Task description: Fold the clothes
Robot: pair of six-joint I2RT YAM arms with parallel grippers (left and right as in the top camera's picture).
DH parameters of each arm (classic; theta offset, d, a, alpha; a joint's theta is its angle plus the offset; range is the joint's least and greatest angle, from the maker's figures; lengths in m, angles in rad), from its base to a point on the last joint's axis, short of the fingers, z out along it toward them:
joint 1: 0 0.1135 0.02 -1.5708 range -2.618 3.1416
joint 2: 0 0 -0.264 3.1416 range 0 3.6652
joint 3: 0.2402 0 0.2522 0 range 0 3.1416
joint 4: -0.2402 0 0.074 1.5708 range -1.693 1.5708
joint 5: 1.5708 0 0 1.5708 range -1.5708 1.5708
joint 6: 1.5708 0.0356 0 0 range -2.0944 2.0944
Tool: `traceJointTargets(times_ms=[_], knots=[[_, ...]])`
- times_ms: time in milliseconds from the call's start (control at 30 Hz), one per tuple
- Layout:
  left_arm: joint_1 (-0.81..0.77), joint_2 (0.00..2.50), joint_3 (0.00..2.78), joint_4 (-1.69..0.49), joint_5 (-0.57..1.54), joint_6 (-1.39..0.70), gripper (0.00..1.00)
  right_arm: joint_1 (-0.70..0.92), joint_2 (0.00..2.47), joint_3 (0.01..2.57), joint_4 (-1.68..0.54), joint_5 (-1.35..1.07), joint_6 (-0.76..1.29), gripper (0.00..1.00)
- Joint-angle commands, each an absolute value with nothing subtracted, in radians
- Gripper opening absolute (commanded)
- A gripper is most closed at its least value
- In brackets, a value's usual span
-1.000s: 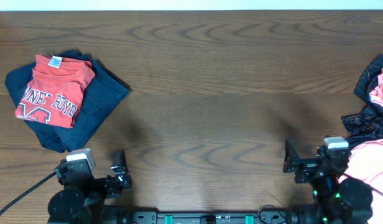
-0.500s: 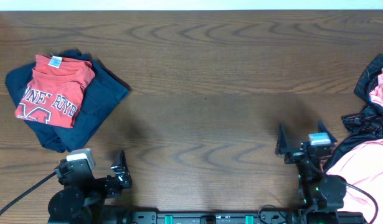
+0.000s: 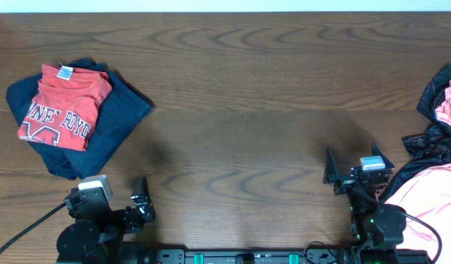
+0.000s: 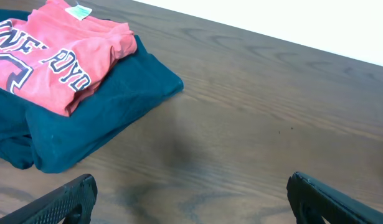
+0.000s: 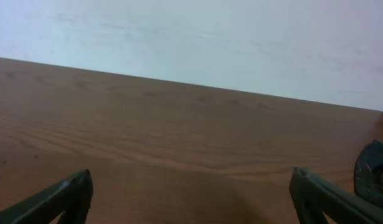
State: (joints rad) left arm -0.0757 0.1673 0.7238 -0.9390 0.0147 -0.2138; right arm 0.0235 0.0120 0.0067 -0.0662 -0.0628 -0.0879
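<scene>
Left arm: tucked at the near left edge of the table (image 3: 232,95), wrist raised. The left gripper (image 4: 191,196) faces the far side, fingers spread wide with only bare wood between them. Holding nothing.

Right arm: near right edge, likewise raised. The right gripper (image 3: 355,167) is aimed at the far edge, jaws fully apart, nothing in them.

Hard to make out:
- From overhead only one finger of the left gripper shows clearly; the other is lost against the wrist hardware.
- The white lettering on the T-shirt (image 3: 64,106) is cut by the folds, so only part of each word reads.
- The right-hand heap runs out of frame: a pink garment (image 3: 430,202) and a black patterned piece (image 3: 434,139), crumpled, outlines unclear.
- The right wrist view catches only a dark sliver of that heap at its right border.

T-shirt: folded, far left of the table, lying on a folded navy garment (image 3: 119,117) that sticks out beyond it to the right and near side. Long axis runs near-to-far, slightly tilted. The neck label (image 3: 66,71) is at the far end.
</scene>
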Motion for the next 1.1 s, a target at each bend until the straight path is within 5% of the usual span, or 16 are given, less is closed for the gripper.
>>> traceJointTargets(times_ms=[0,800,1067], knots=[[-0.073,0.162,0.720,-0.941,-0.001,-0.226,0.98,0.020,0.006,0.006,-0.070,-0.064,-0.098,0.99],[-0.073,0.157,0.706,-0.949,-0.038,-0.195,0.98,0.020,0.006,0.006,-0.070,-0.064,-0.098,0.99],[-0.073,0.029,0.459,-0.824,-0.103,-0.196,0.98,0.020,0.006,0.006,-0.070,-0.064,-0.098,0.99]])
